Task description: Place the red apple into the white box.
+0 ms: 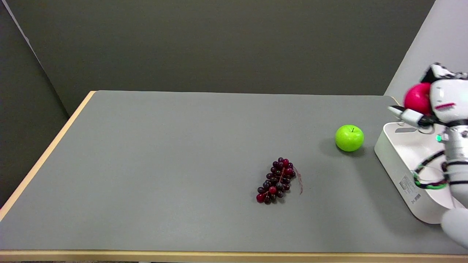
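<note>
The red apple [416, 98] is up in the air at the far right, gripped by my right hand [437, 100], whose fingers wrap it from above and below. Only the apple's left side shows; the hand hides the other part. The white box [395, 160] stands on the table at the right edge, directly under the hand and apple. Its right part is cut off by the picture's edge and covered by my arm. The apple hangs above the box's far end.
A green apple [349, 137] sits on the grey table just left of the box. A bunch of dark red grapes [276, 180] lies nearer the middle front. The table's wooden edge [44, 157] runs along the left and front.
</note>
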